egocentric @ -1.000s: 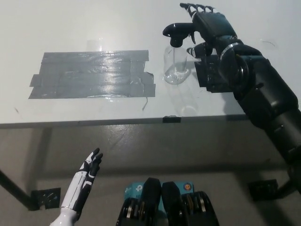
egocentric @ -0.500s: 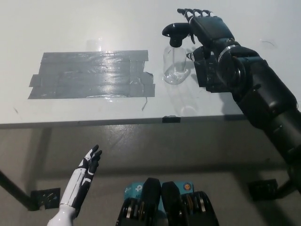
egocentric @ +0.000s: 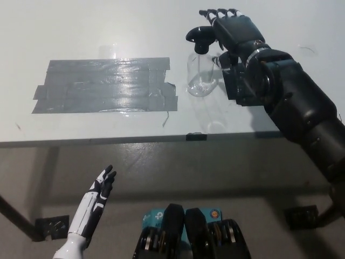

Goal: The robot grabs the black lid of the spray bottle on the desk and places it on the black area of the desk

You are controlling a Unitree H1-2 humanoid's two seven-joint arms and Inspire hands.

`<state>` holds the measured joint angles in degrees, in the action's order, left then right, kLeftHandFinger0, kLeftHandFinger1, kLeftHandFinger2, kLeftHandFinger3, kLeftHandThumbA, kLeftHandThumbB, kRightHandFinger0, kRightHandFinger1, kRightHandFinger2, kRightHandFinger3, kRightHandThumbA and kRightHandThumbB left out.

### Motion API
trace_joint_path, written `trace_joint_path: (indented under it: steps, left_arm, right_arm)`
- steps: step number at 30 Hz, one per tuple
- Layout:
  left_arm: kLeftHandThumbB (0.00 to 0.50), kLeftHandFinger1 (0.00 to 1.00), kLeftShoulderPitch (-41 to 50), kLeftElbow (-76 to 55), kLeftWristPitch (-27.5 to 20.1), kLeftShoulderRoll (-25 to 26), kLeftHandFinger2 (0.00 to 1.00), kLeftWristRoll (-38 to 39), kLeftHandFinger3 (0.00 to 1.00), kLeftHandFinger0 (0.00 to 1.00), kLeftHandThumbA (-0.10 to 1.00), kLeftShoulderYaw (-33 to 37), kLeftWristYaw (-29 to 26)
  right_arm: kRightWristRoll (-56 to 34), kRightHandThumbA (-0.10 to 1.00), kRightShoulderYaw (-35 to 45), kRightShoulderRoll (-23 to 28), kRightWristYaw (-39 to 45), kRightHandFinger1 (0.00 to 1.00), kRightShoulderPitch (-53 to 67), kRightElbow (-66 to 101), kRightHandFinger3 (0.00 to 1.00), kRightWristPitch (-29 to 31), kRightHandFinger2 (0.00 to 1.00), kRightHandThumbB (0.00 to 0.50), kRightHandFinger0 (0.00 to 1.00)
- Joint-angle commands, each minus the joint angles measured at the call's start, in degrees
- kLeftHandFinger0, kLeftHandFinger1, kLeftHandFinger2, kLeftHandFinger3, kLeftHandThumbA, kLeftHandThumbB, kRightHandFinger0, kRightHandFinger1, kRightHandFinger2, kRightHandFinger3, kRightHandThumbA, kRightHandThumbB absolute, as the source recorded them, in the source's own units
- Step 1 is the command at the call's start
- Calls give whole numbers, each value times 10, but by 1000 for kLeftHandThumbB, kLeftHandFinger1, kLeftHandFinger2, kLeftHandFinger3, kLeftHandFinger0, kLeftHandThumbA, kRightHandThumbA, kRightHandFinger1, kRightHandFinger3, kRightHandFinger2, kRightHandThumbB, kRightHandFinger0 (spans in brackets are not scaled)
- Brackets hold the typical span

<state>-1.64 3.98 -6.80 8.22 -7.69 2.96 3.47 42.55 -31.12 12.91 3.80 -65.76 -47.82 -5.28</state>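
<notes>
A clear spray bottle (egocentric: 201, 75) stands upright on the white desk (egocentric: 108, 27), topped by its black trigger lid (egocentric: 198, 38). My black right hand (egocentric: 233, 31) hovers at the lid's right side, palm over it, fingers spread and held open, nothing in its hold. The fingertips (egocentric: 215, 13) reach just past the lid's top. Left of the bottle lies the dark taped area (egocentric: 105, 85) of the desk. My white left hand (egocentric: 97, 197) rests low at the lower left, below the desk's front edge, fingers straight and apart.
The desk's front edge (egocentric: 135, 139) runs across the middle of the picture. A small dark clip (egocentric: 196, 136) sits on that edge below the bottle. The floor shows beneath, with a table-leg foot (egocentric: 51, 226) at the lower left.
My right hand has moved left, so it now covers more of the lid. The left hand has barely moved. The bottle stands where it was.
</notes>
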Motion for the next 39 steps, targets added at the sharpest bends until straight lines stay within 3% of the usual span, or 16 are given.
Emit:
trace_joint_path:
  steps: [1, 5, 22, 28, 31, 33, 34, 35, 36, 37, 38, 39]
  left_arm:
    - [188, 1000, -9, -6, -16, 10, 1000, 3, 1000, 1000, 1000, -1, 4]
    - [161, 1000, -6, -8, -21, 9, 1000, 5, 1000, 1000, 1000, 0, 6]
    - [132, 1000, -10, -11, -15, 13, 1000, 3, 1000, 1000, 1000, 7, 16]
    - [128, 1000, -9, -9, -16, 19, 1000, -3, 1000, 1000, 1000, 9, 17]
    - [122, 1000, -9, -9, -18, 18, 1000, -5, 1000, 1000, 1000, 9, 15]
    - [127, 1000, -10, -8, -15, 19, 1000, -6, 1000, 1000, 1000, 10, 16]
    - [127, 1000, -8, -9, -14, 17, 1000, -2, 1000, 1000, 1000, 10, 17]
    - [120, 1000, -8, -8, -15, 16, 1000, -3, 1000, 1000, 1000, 11, 16]
    - [110, 1000, -10, -4, -20, 17, 1000, -3, 1000, 1000, 1000, 11, 16]
    - [115, 1000, -12, -3, -20, 16, 1000, -1, 1000, 1000, 1000, 10, 16]
    - [111, 1000, -12, -4, -20, 16, 1000, -1, 1000, 1000, 1000, 11, 17]
    - [104, 1000, -13, -5, -20, 18, 1000, -3, 1000, 1000, 1000, 12, 17]
  right_arm:
    - [31, 669, -10, 8, -4, 1000, -55, 5, 1000, -14, 1000, 500, 1000]
    - [34, 638, -14, 9, -1, 1000, -57, 3, 1000, -16, 1000, 500, 1000]
    - [37, 560, -18, -1, 7, 1000, -70, -41, 1000, -22, 1000, 495, 1000]
    - [37, 581, -20, -5, 4, 1000, -68, -59, 1000, -17, 1000, 482, 1000]
    - [37, 583, -21, -10, 0, 1000, -74, -76, 1000, -17, 1000, 451, 1000]
    - [38, 602, -26, -18, 5, 1000, -90, -108, 1000, -18, 1000, 382, 1000]
    - [28, 536, -20, -22, -9, 1000, -94, -131, 1000, -3, 1000, 336, 1000]
    - [14, 476, -9, -25, -21, 878, -97, -146, 946, 13, 860, 285, 1000]
    - [8, 481, -4, -28, -24, 427, -101, -158, 697, 16, 504, 252, 417]
    - [10, 556, -4, -31, -30, 184, -105, -169, 517, 16, 270, 213, 137]
    - [11, 596, -2, -32, -40, 42, -106, -173, 390, 17, 153, 213, 27]
    - [11, 661, -1, -34, -46, 34, -107, -175, 352, 17, 128, 213, 1]
